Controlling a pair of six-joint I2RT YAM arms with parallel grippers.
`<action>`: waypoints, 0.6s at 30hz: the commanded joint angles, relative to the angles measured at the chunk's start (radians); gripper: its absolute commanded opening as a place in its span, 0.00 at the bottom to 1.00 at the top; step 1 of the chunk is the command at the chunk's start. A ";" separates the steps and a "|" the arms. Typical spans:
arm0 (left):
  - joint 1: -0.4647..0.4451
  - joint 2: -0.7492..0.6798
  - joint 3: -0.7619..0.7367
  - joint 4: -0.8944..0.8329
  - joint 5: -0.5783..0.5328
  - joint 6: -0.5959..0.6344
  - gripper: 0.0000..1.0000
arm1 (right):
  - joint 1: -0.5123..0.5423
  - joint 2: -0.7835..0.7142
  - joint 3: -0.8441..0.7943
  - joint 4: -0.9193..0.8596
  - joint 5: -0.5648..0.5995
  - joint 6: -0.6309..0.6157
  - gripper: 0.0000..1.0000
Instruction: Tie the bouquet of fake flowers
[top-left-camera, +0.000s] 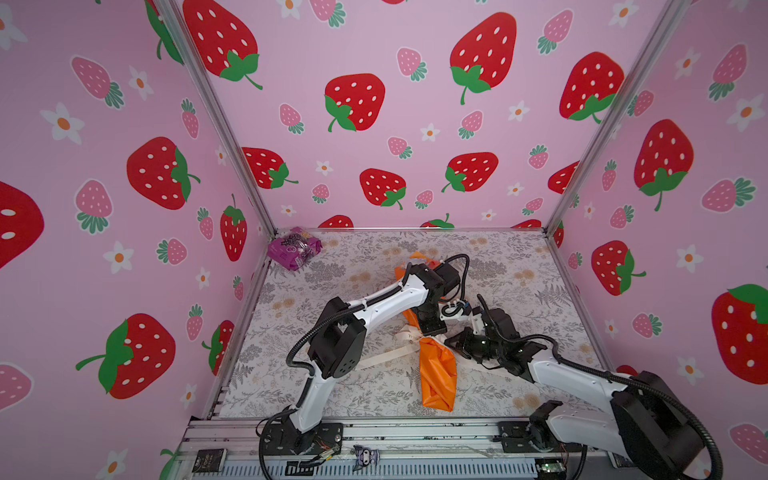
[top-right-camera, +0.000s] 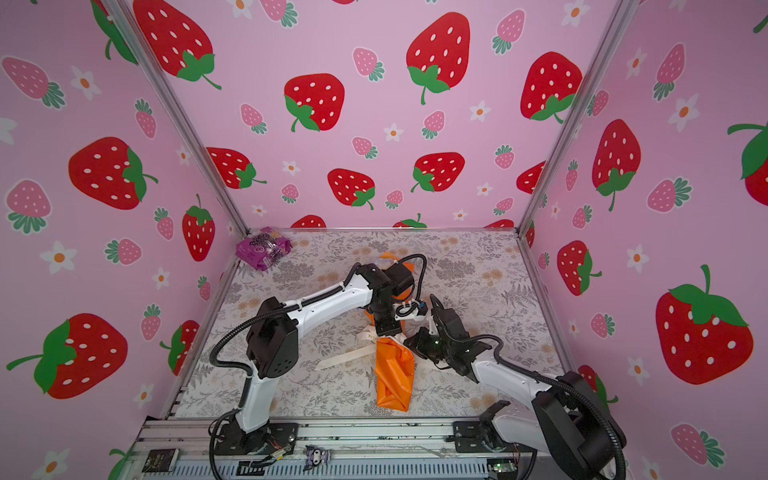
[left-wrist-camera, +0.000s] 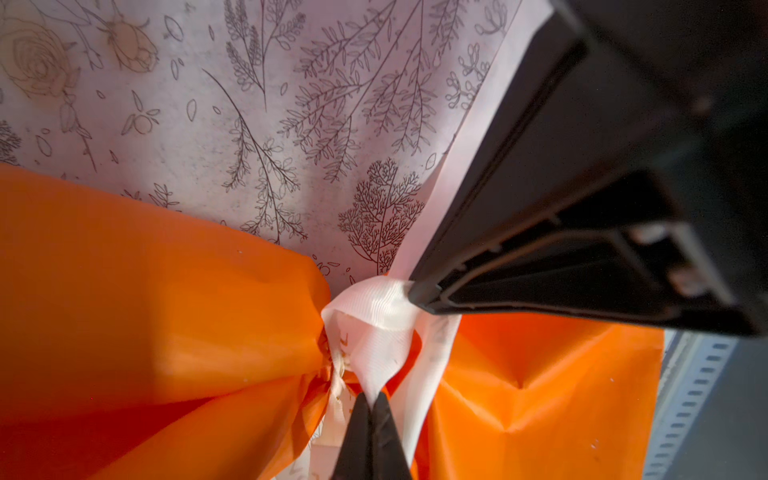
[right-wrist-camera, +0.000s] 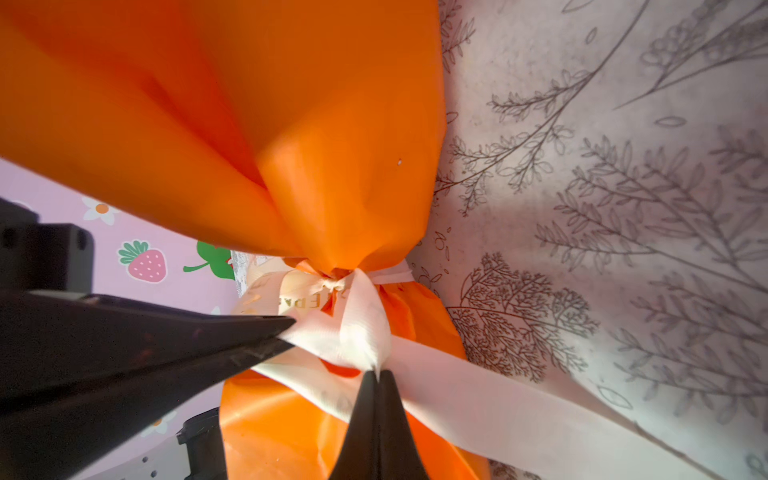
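The bouquet of fake flowers (top-left-camera: 438, 374) (top-right-camera: 395, 374) lies on the table in its orange wrapping paper; the left arm hides its flowers. A cream ribbon (left-wrist-camera: 374, 316) (right-wrist-camera: 361, 320) is knotted round the wrap's narrow waist. My left gripper (left-wrist-camera: 371, 399) (top-left-camera: 431, 328) is shut on a strand of ribbon at the knot. From the opposite side my right gripper (right-wrist-camera: 377, 374) (top-left-camera: 454, 343) is shut on another strand. Each wrist view shows the other gripper's black fingers pinching ribbon beside the knot.
Loose ribbon tails (top-left-camera: 386, 355) trail over the floral table cover on both sides of the bouquet. A crinkly purple packet (top-left-camera: 294, 248) sits in the back left corner. A metal rail (top-left-camera: 374, 432) runs along the front edge. Strawberry-print walls close in three sides.
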 joint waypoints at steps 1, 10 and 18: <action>0.008 -0.024 0.003 -0.021 0.076 -0.008 0.03 | -0.005 0.016 0.012 -0.026 0.010 -0.027 0.00; 0.013 -0.021 -0.016 -0.001 0.101 -0.044 0.03 | -0.006 0.019 0.013 -0.009 0.005 -0.024 0.00; 0.014 -0.016 -0.039 0.033 0.098 -0.070 0.09 | -0.006 0.008 0.007 -0.001 0.006 -0.013 0.00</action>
